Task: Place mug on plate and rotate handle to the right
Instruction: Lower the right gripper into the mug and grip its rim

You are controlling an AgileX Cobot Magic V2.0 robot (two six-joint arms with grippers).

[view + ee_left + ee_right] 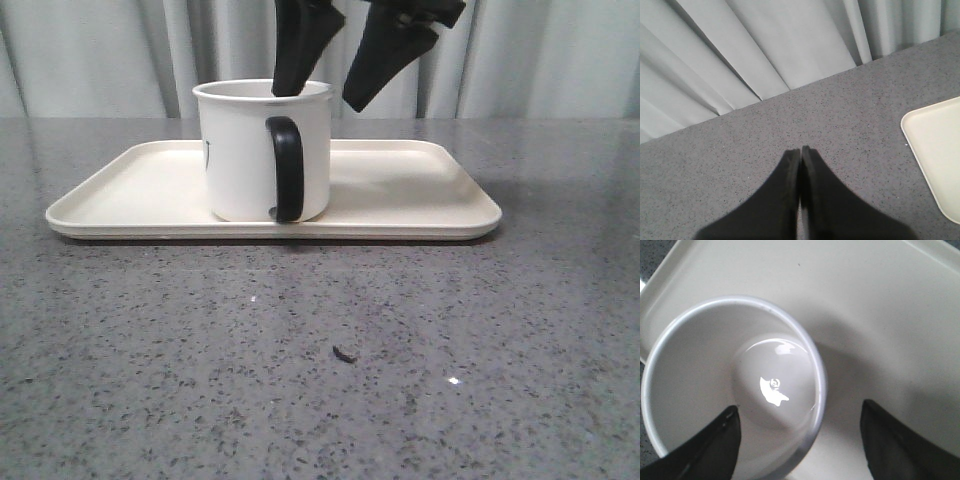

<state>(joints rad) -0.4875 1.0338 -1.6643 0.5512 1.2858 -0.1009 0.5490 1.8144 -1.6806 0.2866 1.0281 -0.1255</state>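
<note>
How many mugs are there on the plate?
1. The white mug stands upright on the plate, left of its middle in the front view, with the right claw open around its rim. No other mug is visible in any view.

We look straight down into the mug, which stands on the plate. Its white inside is bare, with a bright glint on the bottom. Our right gripper is spread wide: one finger is inside the mug's rim, the other outside over the plate.
</note>
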